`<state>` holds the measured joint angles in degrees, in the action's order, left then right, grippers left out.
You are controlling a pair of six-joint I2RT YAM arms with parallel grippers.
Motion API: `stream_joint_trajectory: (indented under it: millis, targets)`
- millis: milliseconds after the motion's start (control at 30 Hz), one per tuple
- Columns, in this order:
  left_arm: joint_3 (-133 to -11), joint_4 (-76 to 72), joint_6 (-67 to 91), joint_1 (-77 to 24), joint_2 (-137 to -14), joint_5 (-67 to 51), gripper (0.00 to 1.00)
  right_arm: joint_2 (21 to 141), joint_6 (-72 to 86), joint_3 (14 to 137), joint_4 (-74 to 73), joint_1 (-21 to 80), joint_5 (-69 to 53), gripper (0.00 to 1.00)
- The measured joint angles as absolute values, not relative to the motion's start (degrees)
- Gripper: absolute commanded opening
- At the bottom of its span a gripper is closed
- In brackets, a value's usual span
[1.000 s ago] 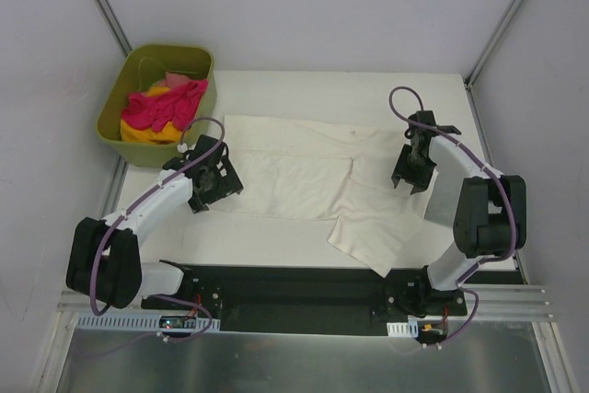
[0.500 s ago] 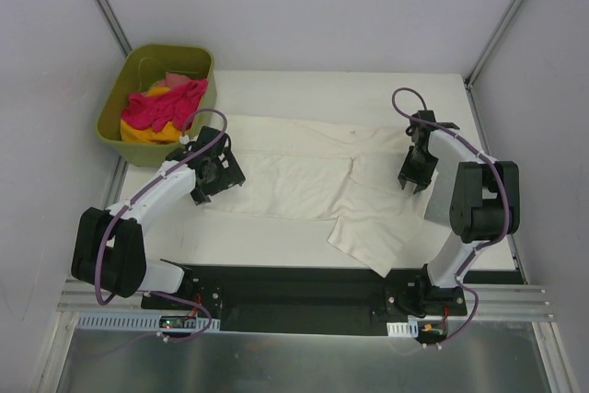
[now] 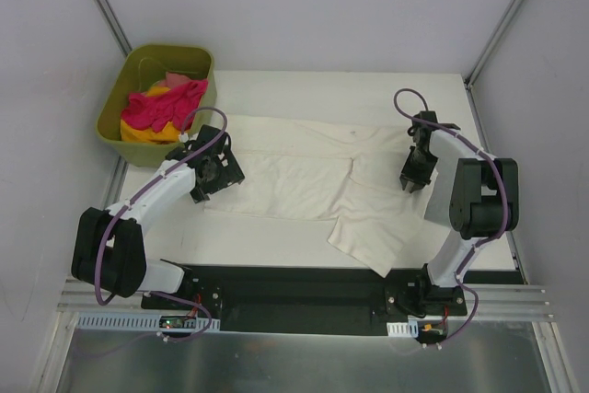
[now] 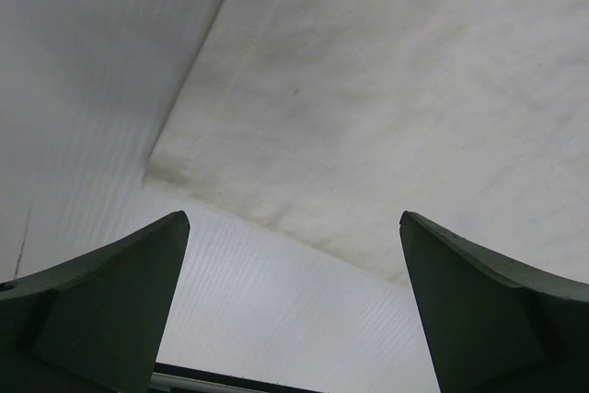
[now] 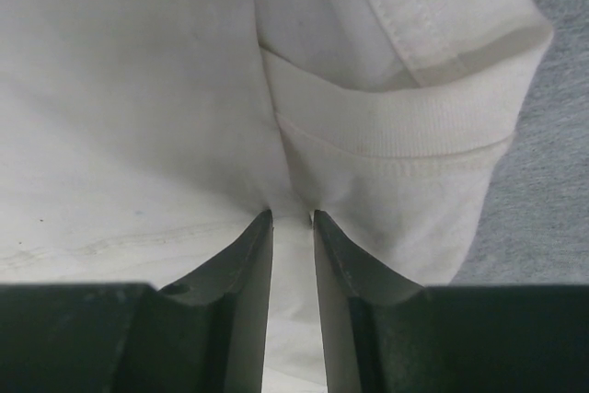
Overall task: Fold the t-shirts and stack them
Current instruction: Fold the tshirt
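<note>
Where the right jaws met the cloth, their two dark fingers point(image 5: 230, 292) stood almost together, with only a narrow slit between them, and a pinch of the cream-white t-shirt point(image 5: 138, 89) was caught in that slit at the tips. Just beyond the tips a ribbed band point(image 5: 396, 131) of the same shirt lay folded over on itself, and to its right a patch of grey cloth point(image 5: 552, 154) showed from under the cream fabric. From overhead, these jaws pressed down on the right end of the cream-white t-shirt point(image 3: 294, 172), which lay spread flat across the middle of the white worktop point(image 3: 276, 89), one flap of it angled toward the near edge. The left jaws stood wide apart and held nothing: their fingers point(image 4: 110, 292) framed a straight hemmed corner of the shirt point(image 4: 414, 89) lying on the ribbed surface of the worktop point(image 4: 92, 89), and whether they touched it could not be told. Overhead they sat at the left edge of the shirt. At the far left corner, on the worktop, an olive-green tub point(image 3: 115, 108) held a heap of bright pink t-shirt point(image 3: 166, 106) over a yellow one point(image 3: 138, 132), with a paler pink-red piece point(image 3: 175, 77) behind them.
</note>
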<state>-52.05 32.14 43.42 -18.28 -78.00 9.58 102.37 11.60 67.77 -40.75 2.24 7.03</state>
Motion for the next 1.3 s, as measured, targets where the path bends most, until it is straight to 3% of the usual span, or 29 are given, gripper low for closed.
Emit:
stream_joint_trajectory:
  millis: [267,533,1300]
  targets:
    - [-52.1,32.2,43.2,-18.3,-78.0,9.6,0.99,102.4,11.5,66.2,-39.6,1.7,5.5,0.09]
    - [-52.1,32.2,43.2,-18.3,-78.0,9.6,0.99,101.5,11.3,65.6,-39.6,1.7,5.1,0.01]
    - [-52.1,32.2,42.3,-18.3,-78.0,9.7,0.99,91.2,18.1,65.5,-48.9,8.7,4.7,0.01]
